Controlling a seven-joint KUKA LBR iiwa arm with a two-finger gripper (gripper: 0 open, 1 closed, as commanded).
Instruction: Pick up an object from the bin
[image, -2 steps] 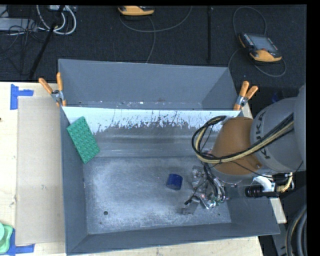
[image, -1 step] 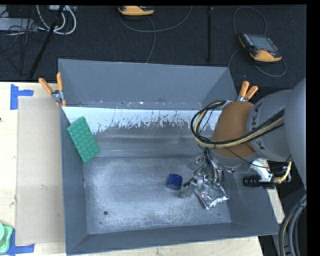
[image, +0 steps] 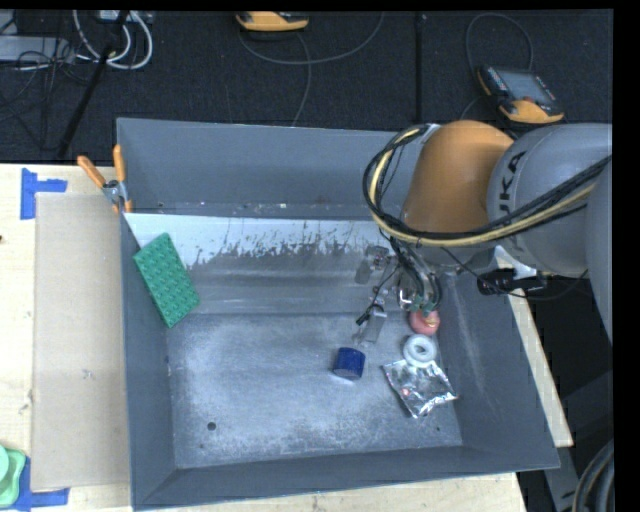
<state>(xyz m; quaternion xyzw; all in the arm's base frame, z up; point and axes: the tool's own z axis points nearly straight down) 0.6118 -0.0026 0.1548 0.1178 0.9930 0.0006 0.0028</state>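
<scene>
In the right half of the bin (image: 250, 170), the gripper (image: 372, 310) hangs near a small blue block (image: 348, 363) — open or closed, I cannot tell. Likeliest target, I judge: centre over it and descend straight, clear of the white ring (image: 420, 349) and foil wrapper (image: 420, 388).

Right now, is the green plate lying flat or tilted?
Tilted: the green plate rests against the bin's sloping left wall, near the back corner.

Small blue plastic cylinder (image: 348, 363), lying loose just beside the gripper (image: 371, 318), toward the view's lower edge.
</scene>
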